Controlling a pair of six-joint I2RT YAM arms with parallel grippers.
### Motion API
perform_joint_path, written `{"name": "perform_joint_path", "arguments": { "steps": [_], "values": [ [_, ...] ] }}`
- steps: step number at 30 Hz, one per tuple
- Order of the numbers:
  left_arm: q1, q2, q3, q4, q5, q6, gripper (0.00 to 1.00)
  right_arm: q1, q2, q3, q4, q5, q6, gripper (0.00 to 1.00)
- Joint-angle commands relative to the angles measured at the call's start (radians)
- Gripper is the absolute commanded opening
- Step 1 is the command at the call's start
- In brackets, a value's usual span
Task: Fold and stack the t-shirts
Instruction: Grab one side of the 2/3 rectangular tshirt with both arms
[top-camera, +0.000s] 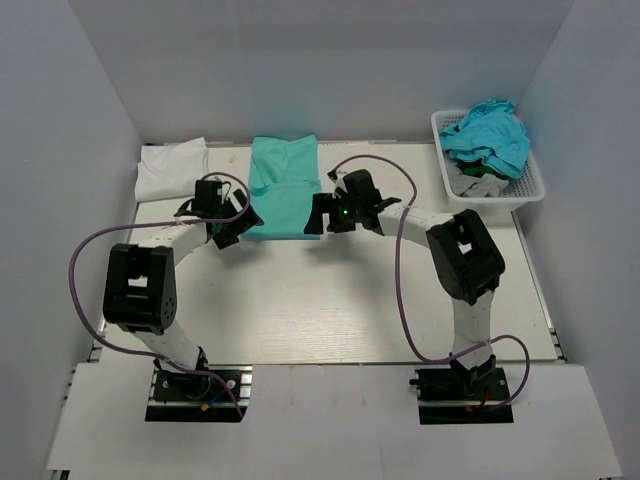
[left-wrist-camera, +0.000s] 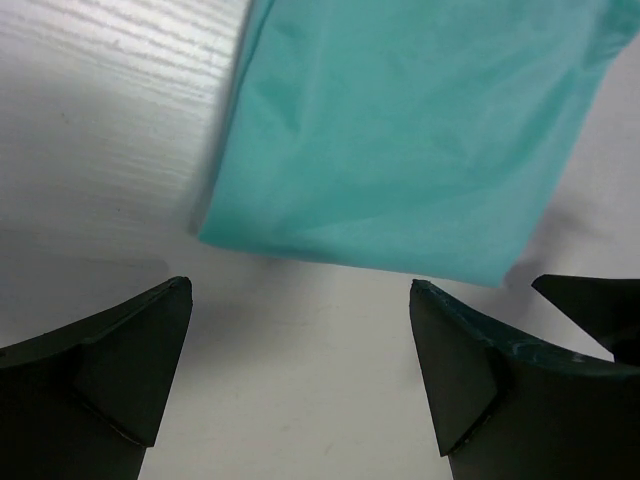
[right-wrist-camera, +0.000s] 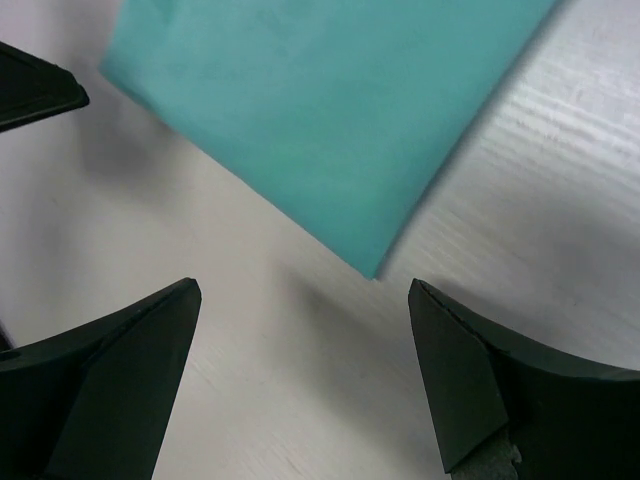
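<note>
Left pincer (left-wrist-camera: 300, 288): released, fingers spread and empty, just short of the near left corner of the mint t-shirt (top-camera: 283, 190).
Right pincer (right-wrist-camera: 303, 287): likewise wide and empty, at the near right corner.
Mint t-shirt: a flat folded strip at the far middle of the table (top-camera: 330, 300).
Why so: we judge the pincers flank its near edge to take both corners.
Other shirts: white t-shirt (top-camera: 170, 168) far left; turquoise t-shirts (top-camera: 490, 135) heaped in the basket (top-camera: 535, 188).
Edges, room: the near edge lies flat, and we have bare table before it.

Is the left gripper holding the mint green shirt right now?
No, the left gripper stands open and empty, the mint shirt lying flat on the table just ahead of it.
</note>
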Motion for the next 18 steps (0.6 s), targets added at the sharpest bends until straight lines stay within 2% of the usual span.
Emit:
{"name": "perform_joint_path", "arguments": {
  "steps": [1,2,4,6,7,9,10,12,14,18],
  "values": [
    [0.003,0.045,0.022,-0.008,0.000,-0.002,1.00,0.007,0.044,0.023,-0.071,0.032,0.019,0.90],
    [0.003,0.059,0.022,-0.008,0.000,-0.002,1.00,0.008,0.061,0.043,-0.085,0.040,0.027,0.90],
    [0.012,0.088,0.040,-0.008,0.000,-0.002,0.92,0.008,0.081,0.054,-0.092,0.043,0.033,0.90],
    [0.012,0.128,0.040,-0.008,0.000,0.007,0.81,0.007,0.095,0.069,-0.086,0.041,0.038,0.90],
    [0.012,0.140,0.040,-0.008,0.000,0.007,0.71,0.008,0.108,0.069,-0.086,0.047,0.050,0.90],
    [0.012,0.172,0.050,-0.008,0.000,0.007,0.64,0.005,0.127,0.075,-0.072,0.046,0.056,0.89],
    [0.012,0.172,0.050,-0.008,0.000,0.007,0.55,0.002,0.138,0.075,-0.059,0.043,0.067,0.83],
    [0.012,0.188,0.050,0.001,0.000,0.007,0.48,0.005,0.153,0.082,-0.059,0.023,0.073,0.76],
    [0.012,0.210,0.059,0.001,0.000,0.007,0.45,0.008,0.162,0.085,-0.059,0.012,0.079,0.70],
    [0.012,0.230,0.059,0.001,0.011,0.007,0.33,0.016,0.167,0.072,-0.053,-0.008,0.085,0.59]
  ]
}}
